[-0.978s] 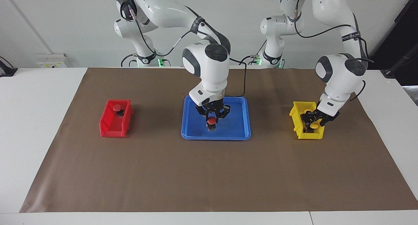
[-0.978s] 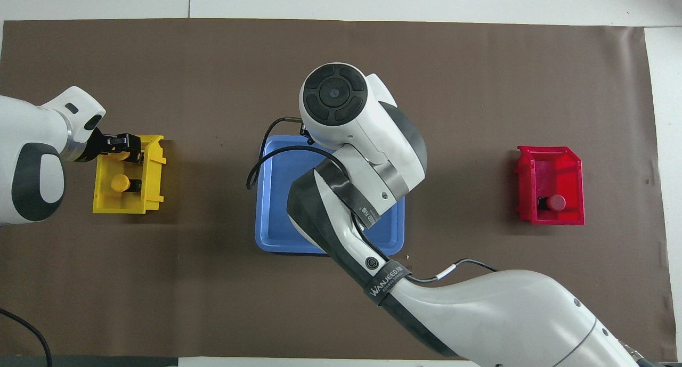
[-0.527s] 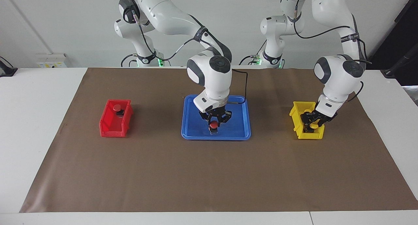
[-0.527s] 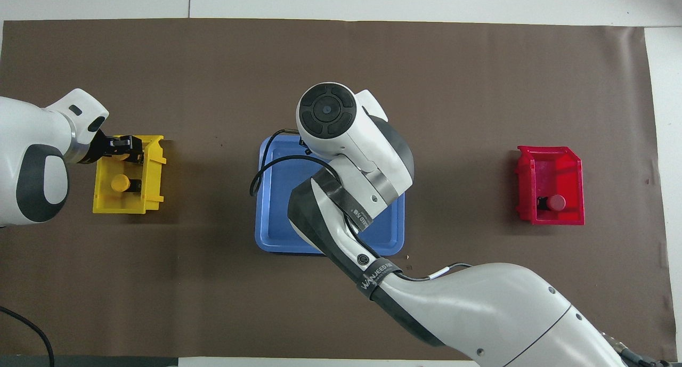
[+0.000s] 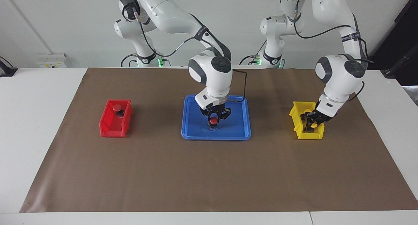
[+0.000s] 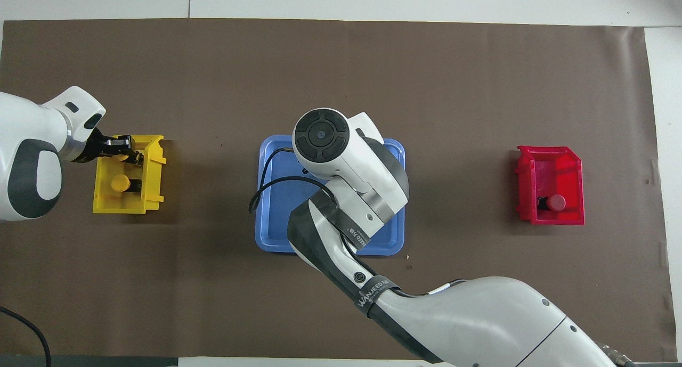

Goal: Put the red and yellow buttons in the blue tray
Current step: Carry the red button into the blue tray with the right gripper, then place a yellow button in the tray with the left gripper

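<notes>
Start at the red bin [image 5: 116, 122], toward the right arm's end of the table: one red button [image 5: 116, 108] sits inside it, untouched, so that one is left for you.

At the middle, the blue tray [image 5: 192, 132] has your right gripper [image 5: 214, 118] low over it, fingers opening around a red-capped button [image 5: 213, 121] whose dark base is at or just above the tray floor; you cannot tell whether it rests there yet. By my reading this first button is nearly delivered and just being let go.

At the left arm's end, the yellow bin [image 5: 296, 120] holds your left gripper [image 5: 310, 122], reaching down inside it with its fingers around a yellow button [image 5: 312, 123], not yet lifted out. In the overhead view a second yellow button [image 6: 120, 183] lies in the same bin, nearer the robots.

So no button lies free in the tray, and three are in their bins.
</notes>
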You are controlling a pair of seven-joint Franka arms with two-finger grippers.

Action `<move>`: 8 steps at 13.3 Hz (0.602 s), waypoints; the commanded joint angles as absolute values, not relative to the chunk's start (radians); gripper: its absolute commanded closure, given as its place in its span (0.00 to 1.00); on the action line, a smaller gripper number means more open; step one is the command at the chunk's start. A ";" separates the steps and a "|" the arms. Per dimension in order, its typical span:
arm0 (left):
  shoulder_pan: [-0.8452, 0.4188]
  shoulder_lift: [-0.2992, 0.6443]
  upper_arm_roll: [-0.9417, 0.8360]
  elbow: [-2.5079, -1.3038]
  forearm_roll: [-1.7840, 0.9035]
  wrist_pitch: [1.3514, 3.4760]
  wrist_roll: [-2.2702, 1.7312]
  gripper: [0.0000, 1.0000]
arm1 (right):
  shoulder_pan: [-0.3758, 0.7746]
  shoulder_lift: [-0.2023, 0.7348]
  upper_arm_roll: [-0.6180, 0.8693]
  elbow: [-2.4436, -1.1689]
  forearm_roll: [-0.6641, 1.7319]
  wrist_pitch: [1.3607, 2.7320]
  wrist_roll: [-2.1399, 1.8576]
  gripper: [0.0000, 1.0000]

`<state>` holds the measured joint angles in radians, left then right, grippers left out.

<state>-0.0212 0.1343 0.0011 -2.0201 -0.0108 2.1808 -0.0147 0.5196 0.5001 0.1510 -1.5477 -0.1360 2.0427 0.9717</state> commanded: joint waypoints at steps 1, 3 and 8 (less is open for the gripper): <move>-0.032 0.143 0.005 -1.817 -0.012 1.923 -0.034 0.99 | 0.483 0.468 0.152 -1.511 -0.129 2.001 0.974 0.00; -0.054 0.150 0.005 -1.724 -0.056 1.836 -0.049 0.99 | 0.413 0.407 0.152 -1.482 -0.127 1.925 0.878 0.00; -0.403 0.149 -0.002 -1.776 -0.072 2.001 -0.609 0.99 | 0.039 -0.010 0.153 -1.919 0.027 1.892 0.285 0.04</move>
<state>-0.2701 0.1431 -0.0142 -1.7463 -0.0626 1.9215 -0.4330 0.1573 0.1951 0.1349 -1.6270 -0.0421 1.8084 0.4558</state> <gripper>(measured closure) 0.590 0.026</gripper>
